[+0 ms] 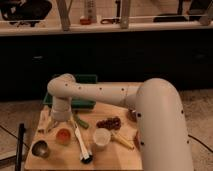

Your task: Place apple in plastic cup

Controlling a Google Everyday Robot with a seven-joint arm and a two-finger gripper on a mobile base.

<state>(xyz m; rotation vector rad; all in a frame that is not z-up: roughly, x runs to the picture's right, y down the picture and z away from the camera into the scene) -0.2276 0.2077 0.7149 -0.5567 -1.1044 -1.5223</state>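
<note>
- On the wooden tabletop (55, 161), in its left part as pictured, the apple (63, 135) sat as a small, round, orange-red fruit.
- The gripper (61, 121) hung directly above the apple and close to it. It was carried by the white arm (100, 93), which rose from the lower right of the picture and bent down at the wrist over the left of the table.
- The gripper was apart and not clamped on anything. Contact between the gripper and the apple could not be told.
- A pale ring showed around the apple. Whether this was the plastic cup could not be told.
- A shiny metal cup (40, 148) stood upright near the front left corner, just beside the apple and apart from it.
- A white cup (101, 138) stood upright to the right of the apple, mouth upward.
- A long white utensil (81, 145) with a dark end lay slanted between the apple and the white cup, its dark end toward the front edge.
- A bunch of dark red grapes (109, 122) lay just behind the white cup.
- A short green item (81, 121) lay left of the grapes, near the gripper.
- A yellow item (122, 141) lay just right of the white cup.
- A green bin (86, 79) stood at the table's back edge, partly hidden by the arm.
</note>
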